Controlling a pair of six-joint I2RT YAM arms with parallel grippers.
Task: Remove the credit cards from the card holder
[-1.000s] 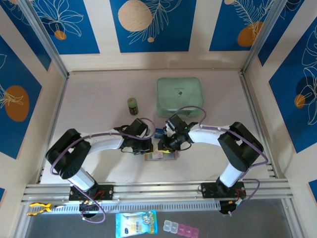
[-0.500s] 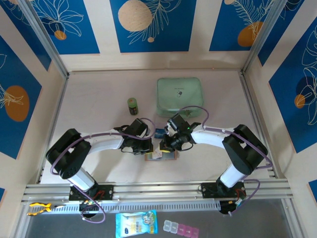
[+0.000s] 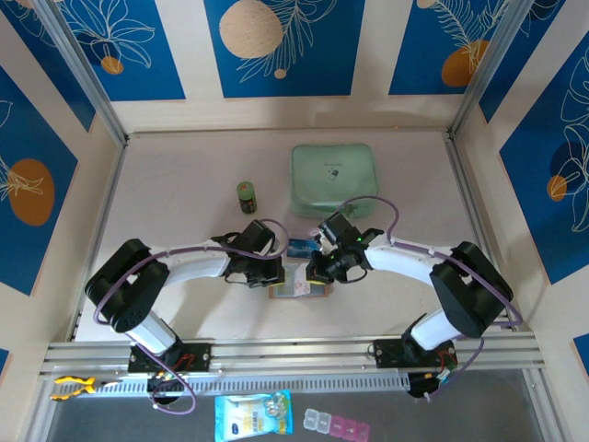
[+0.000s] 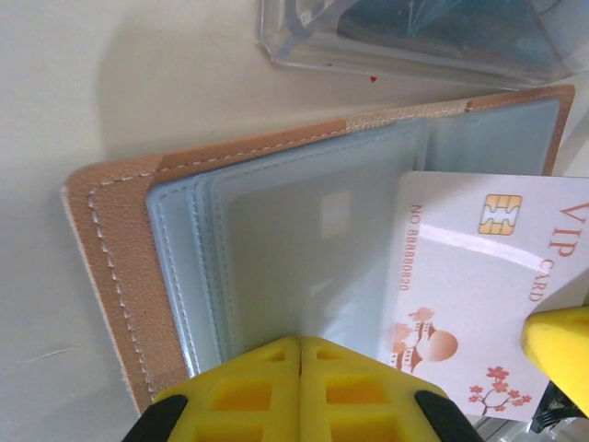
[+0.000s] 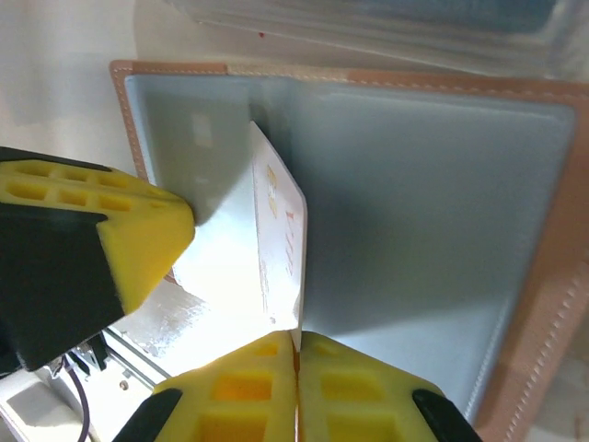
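- At the left leaf of the card holder (image 4: pixel 110 249), my left gripper (image 4: pixel 299 382) is closed, its ribbed yellow tips pressed together on the smooth grey-clear pockets.
- Tan, stitched and leather-like, the holder lies open on the table (image 4: pixel 74 92), just beside a clear plastic packet (image 4: pixel 414 46).
- Over its right leaf tilts a glossy white credit card (image 4: pixel 460 276) with gold chip and orange print.
- Right of that, my right gripper (image 5: pixel 296 387) is clamped on the card's thin edge.
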